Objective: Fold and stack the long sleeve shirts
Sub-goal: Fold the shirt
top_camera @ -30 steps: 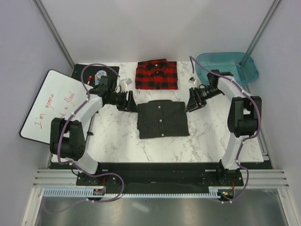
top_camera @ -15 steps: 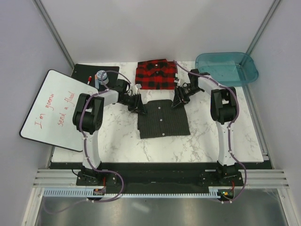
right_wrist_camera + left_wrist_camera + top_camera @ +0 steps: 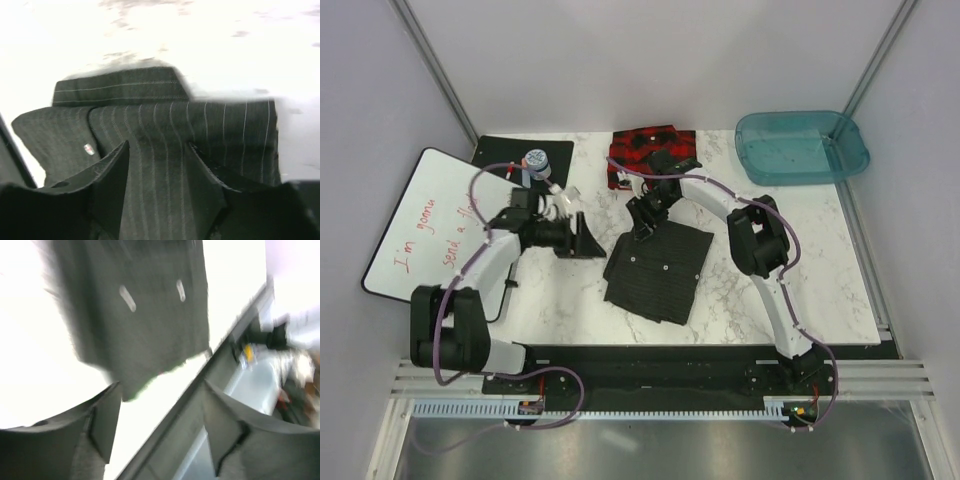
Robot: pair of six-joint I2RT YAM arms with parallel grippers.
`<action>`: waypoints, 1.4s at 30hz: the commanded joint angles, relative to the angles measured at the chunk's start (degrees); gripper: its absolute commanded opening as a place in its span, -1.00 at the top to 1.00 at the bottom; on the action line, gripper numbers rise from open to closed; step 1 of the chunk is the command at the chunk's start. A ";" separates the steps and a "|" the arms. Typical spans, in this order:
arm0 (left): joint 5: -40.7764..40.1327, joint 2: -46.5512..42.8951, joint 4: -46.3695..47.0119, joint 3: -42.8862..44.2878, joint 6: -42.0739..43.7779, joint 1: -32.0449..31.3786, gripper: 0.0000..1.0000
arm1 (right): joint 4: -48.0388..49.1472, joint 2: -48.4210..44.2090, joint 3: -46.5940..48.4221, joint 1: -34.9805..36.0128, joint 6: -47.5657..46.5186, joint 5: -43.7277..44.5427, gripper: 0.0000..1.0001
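Middle of the tabletop: the dark pinstripe shirt, a folded rectangle lying askew, fine pale lines on charcoal weave. The right gripper is down at its far-left corner, the arm reaching in from the near edge, right of the middle. The right wrist view gives what the overhead cannot: stacked folds, a small button, and 2 black fingers standing apart with striped cloth running between them. Whether they actually bite it, I cannot tell.

The left gripper hangs near the shirt's left side, apart from it. Its wrist view (badly blurred) shows the fingers spread wide with nothing between them, and 2 pale buttons on the cloth beyond.

The red-and-black plaid shirt lies folded at the middle of the far edge, partly under the right arm. A translucent, round-cornered teal tub sits at the far-right corner. A whiteboard with red handwriting overhangs the left edge, and a black mat lies at the far-left corner.
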 commanded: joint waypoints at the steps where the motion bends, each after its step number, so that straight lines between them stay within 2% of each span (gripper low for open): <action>1: -2.08 -1.88 0.20 1.05 2.70 5.72 -0.50 | -0.36 -11.53 -2.73 -1.02 -2.93 -1.13 -0.14; 3: -3.14 2.34 0.91 2.27 1.83 5.72 -0.64 | -0.88 -15.21 -5.08 -1.19 -1.88 -1.30 -0.15; 4: -3.93 6.89 1.08 2.80 1.56 5.72 -0.66 | -1.32 -16.19 -6.41 -1.19 -1.53 -1.91 -0.15; 9: -3.32 14.75 5.20 3.78 0.68 5.63 -0.74 | -5.19 -19.71 -19.12 -1.11 -0.20 -5.17 -0.04; 12: -1.40 17.21 8.89 3.25 1.38 5.63 -0.72 | -3.36 -21.72 -27.74 -1.19 -0.64 -3.86 0.01; 17: 2.48 24.23 10.66 4.21 1.12 4.41 -0.56 | -0.63 -20.69 -34.98 -1.28 -0.38 0.28 0.04; 24: 4.24 31.18 12.51 6.14 -1.60 2.12 -0.43 | 1.40 -15.50 -33.49 -1.46 0.06 1.60 0.07; 29: 4.15 32.59 12.69 7.37 -2.05 0.28 -0.37 | 1.31 -14.00 -31.29 -1.46 0.32 0.90 0.07; 37: 3.54 34.27 15.23 8.26 -4.68 -2.45 -0.13 | 1.66 -13.91 -31.82 -1.46 0.59 0.72 0.07; 42: 3.89 34.70 16.38 8.78 -5.65 -3.85 -0.07 | 2.63 -13.74 -31.47 -1.28 1.29 0.28 0.08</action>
